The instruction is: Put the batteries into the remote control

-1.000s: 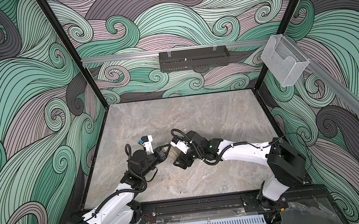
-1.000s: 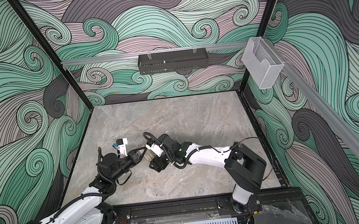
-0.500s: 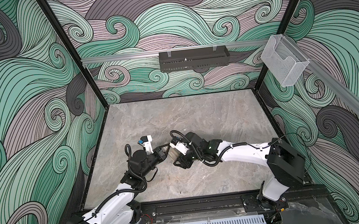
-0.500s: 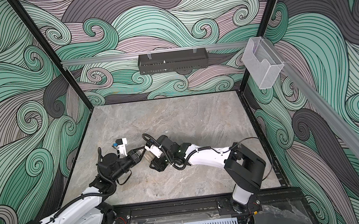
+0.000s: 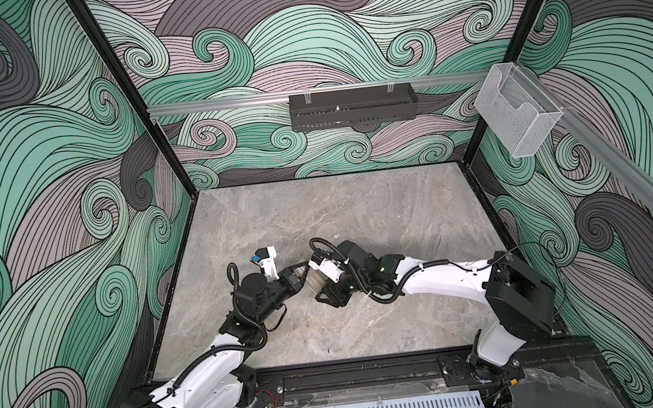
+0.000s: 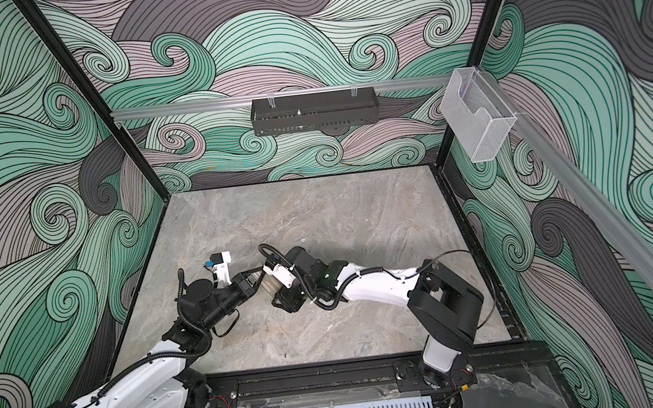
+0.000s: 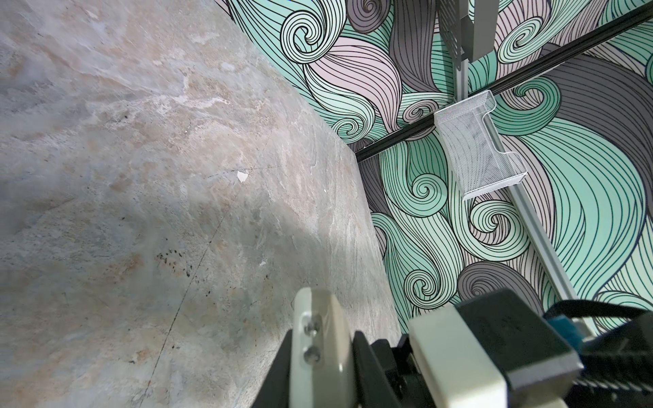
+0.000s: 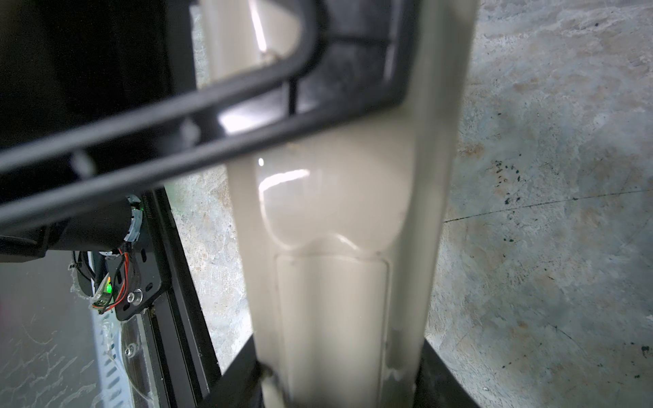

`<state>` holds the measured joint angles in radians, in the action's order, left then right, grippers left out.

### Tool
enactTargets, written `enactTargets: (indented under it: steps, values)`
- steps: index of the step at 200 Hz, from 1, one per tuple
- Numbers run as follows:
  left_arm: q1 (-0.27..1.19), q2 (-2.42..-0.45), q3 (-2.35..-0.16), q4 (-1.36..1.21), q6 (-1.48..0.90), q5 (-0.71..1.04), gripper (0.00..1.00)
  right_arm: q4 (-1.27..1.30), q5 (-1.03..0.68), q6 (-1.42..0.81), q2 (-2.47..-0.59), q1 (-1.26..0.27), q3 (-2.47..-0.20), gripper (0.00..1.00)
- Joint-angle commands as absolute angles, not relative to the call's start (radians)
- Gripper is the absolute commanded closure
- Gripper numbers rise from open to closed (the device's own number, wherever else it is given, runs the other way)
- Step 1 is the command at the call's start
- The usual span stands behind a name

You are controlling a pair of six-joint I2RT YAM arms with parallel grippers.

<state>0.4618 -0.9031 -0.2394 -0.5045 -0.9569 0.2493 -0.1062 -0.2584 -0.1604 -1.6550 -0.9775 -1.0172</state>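
Two arms meet over the front centre of the stone table (image 5: 338, 212). The right gripper (image 8: 341, 378) holds the remote control (image 8: 335, 197), with one jaw pressing each long edge near one end. The remote's long axis runs straight out from the right jaws toward the left gripper (image 7: 323, 353), which stands at the far end. One black finger of the left gripper crosses the remote's pale back. A pale piece, probably that far end, sits in the narrow gap between the left fingers. Whether they clamp it cannot be determined.

The battery cover (image 8: 332, 318) lies just beside the right jaws and is seated flush. No batteries are in view.

Judgement: the cover must come off first. The left gripper is the one placed to reach it, by travelling along the long axis.
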Motion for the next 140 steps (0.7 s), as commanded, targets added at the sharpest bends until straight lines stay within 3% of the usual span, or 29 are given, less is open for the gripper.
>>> enactTargets:
  steps: [1, 7, 24, 34, 103, 140]
  values:
    - [0.469, -0.87, -0.244, -0.48, -0.939, 0.227, 0.58, -0.089, -0.229, -0.147, -1.634, -0.966, -1.001, 0.94]
    - [0.469, -0.864, -0.245, -0.468, -0.934, 0.227, 0.53, -0.09, -0.23, -0.143, -1.631, -0.965, -0.999, 0.96]
    - [0.469, -0.847, -0.252, -0.422, -0.912, 0.218, 0.29, -0.089, -0.235, -0.135, -1.623, -0.956, -0.993, 0.99]
    - [0.47, -0.833, -0.255, -0.398, -0.9, 0.218, 0.23, -0.08, -0.244, -0.132, -1.616, -0.949, -0.987, 0.99]
    - [0.468, -0.722, -0.266, -0.324, -0.786, 0.284, 0.2, -0.032, -0.443, -0.124, -1.554, -0.857, -0.95, 0.96]
    - [0.469, -0.716, -0.323, -0.258, -0.7, 0.352, 0.14, -0.077, -0.567, -0.081, -1.543, -0.835, -0.979, 0.94]
